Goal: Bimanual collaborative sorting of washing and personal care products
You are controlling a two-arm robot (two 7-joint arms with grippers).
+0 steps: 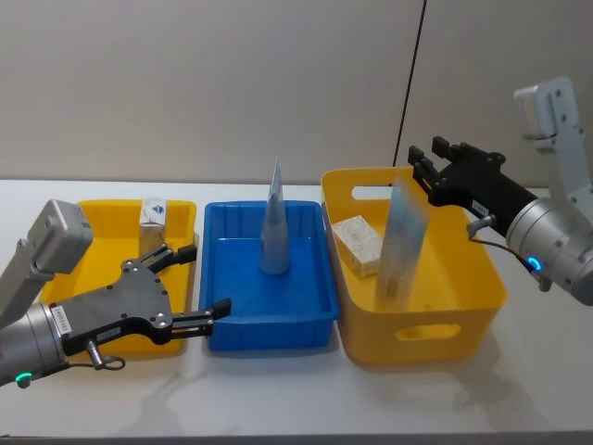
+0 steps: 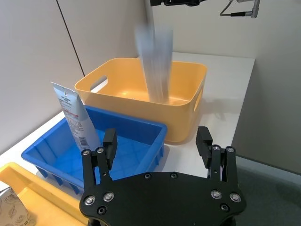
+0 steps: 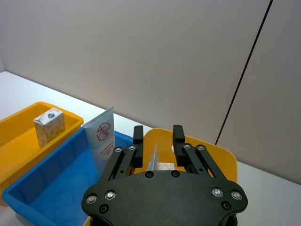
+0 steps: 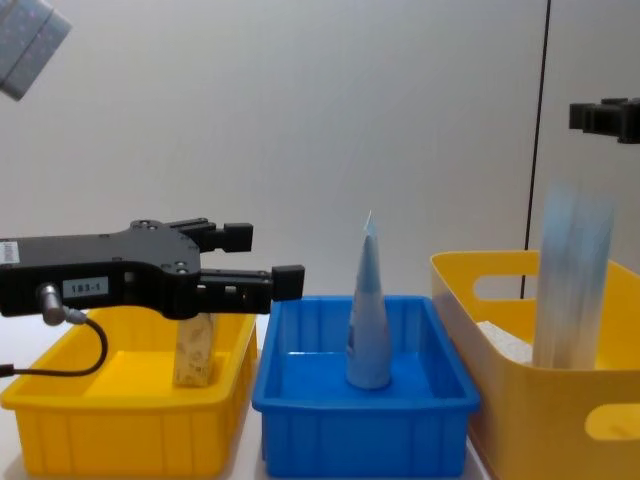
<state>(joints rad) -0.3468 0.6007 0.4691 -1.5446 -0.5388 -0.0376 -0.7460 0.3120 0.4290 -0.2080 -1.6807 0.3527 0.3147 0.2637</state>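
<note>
Three bins in a row on the white table (image 1: 547, 371): shallow yellow tray (image 1: 65, 269) left, blue bin (image 1: 306, 324) centre, deep yellow tub (image 1: 482, 278) right.

One beige pack (image 1: 154, 211) stands at the tray's far end; another pack (image 1: 358, 244) lies in the tub. A light-blue pouch (image 1: 274, 232) stands upright in the blue bin. A second pouch (image 1: 404, 243) is blurred, upright inside the tub, just below the right gripper (image 1: 424, 165).

Right gripper: jaws spread, empty, above the tub's far rim. Left gripper (image 1: 199, 278): jaws wide, empty, over the tray's near right edge.

Judgement: the tub pouch seems just dropped. For the next pick, let it settle, then descend vertically and close squarely across its flat faces.
</note>
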